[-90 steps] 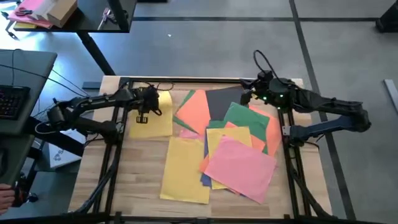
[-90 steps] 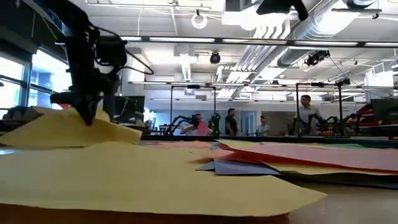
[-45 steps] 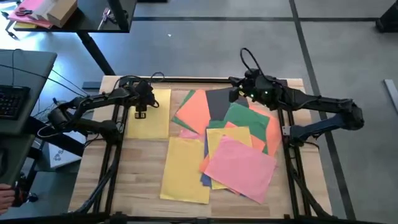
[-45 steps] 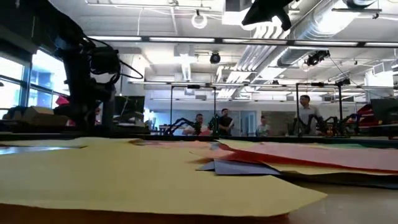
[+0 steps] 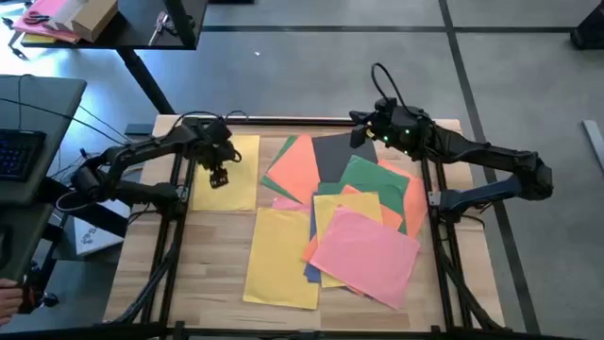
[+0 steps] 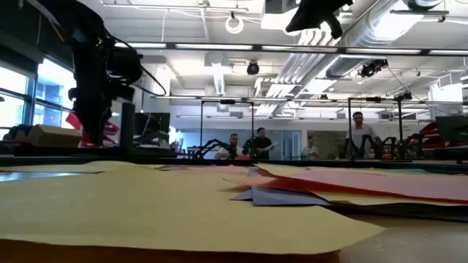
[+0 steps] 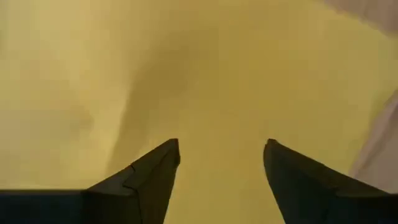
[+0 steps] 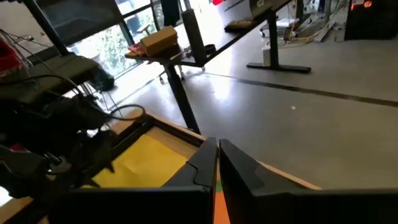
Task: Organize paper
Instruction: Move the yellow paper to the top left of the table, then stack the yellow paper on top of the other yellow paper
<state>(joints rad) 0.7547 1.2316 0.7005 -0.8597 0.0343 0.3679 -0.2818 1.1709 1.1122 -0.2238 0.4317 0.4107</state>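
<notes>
Left arm: its end effector (image 5: 218, 176) hangs over the far-left yellow sheet (image 5: 229, 175), fingers spread apart and gripping nothing; in the left wrist view the two dark fingers (image 7: 146, 180) frame only yellow paper. That sheet lies flat on the wooden counter (image 5: 198, 255) at its far left corner. A second yellow sheet (image 5: 280, 257) lies nearer the front edge, left of centre. Centre: an orange sheet (image 5: 294, 170) sits tilted at the far side, with a dark grey sheet (image 5: 332, 157) just beside it. A green sheet (image 5: 370, 179) overlaps the grey one, and orange paper shows at its right edge. Front right of centre: a pink sheet (image 5: 365, 253) lies uppermost on an overlapping pile, covering a yellow sheet and the corner of a blue sheet (image 5: 310, 270). Right arm: its end effector (image 5: 360, 129) is raised above the far edge of the counter, near the dark grey sheet; in the right wrist view its fingers (image 8: 205, 163) meet, closed on nothing
</notes>
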